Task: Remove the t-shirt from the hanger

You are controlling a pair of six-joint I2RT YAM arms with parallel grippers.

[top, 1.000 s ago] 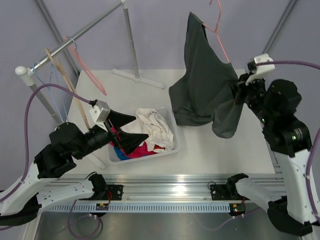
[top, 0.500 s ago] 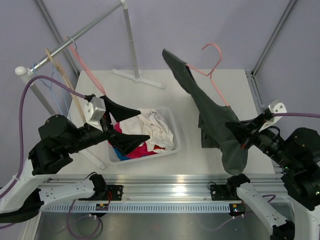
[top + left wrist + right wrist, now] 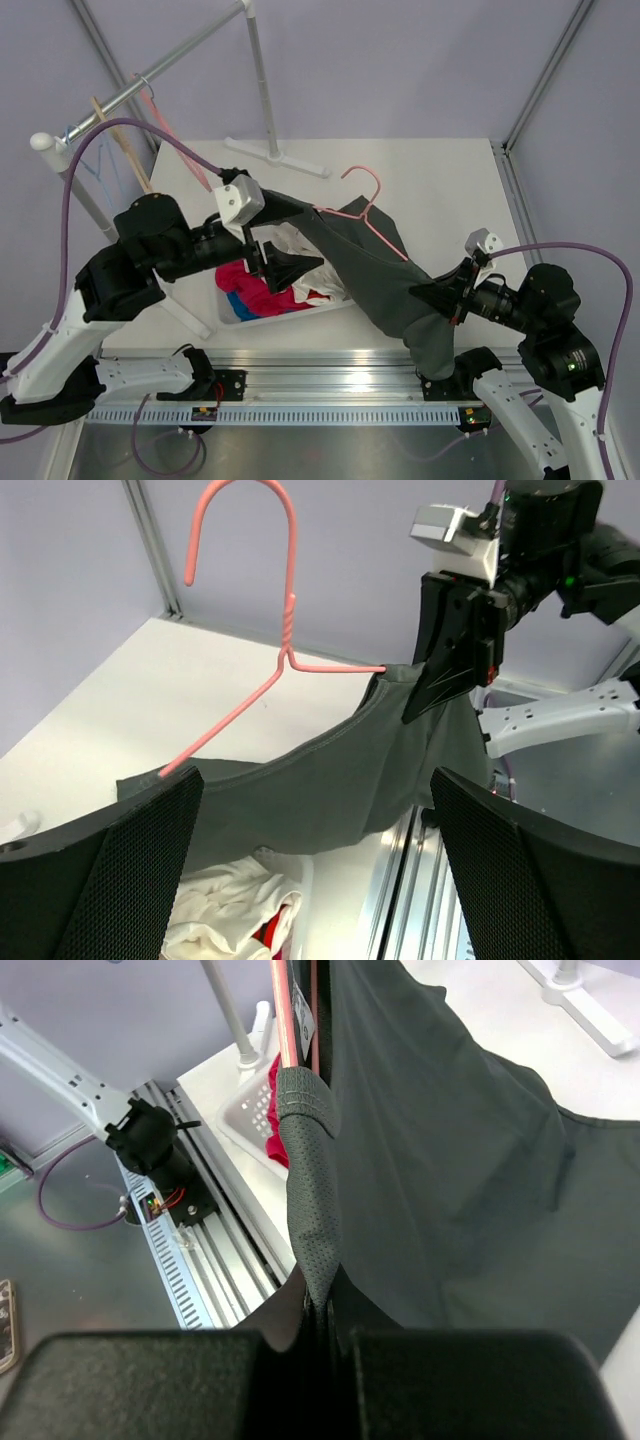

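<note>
The dark grey t-shirt is stretched low over the table, and its lower part sags over the near edge. The thin pink hanger is still in it, with hook and most of both wire arms bare. My right gripper is shut on the t-shirt's right end; in the right wrist view its pads pinch the t-shirt beside the hanger's wire. My left gripper is open at the shirt's left end. In the left wrist view the t-shirt and hanger cross ahead of its wide-apart fingers.
A clear basket of white, red and blue clothes sits under the shirt's left part. A garment rail with other hangers stands at the far left, its foot on the table. An aluminium rail runs along the near edge.
The right gripper has pulled the t-shirt and hanger down from high at the back towards the near edge. The left arm has swung up and right to the shirt's left end, still open.
</note>
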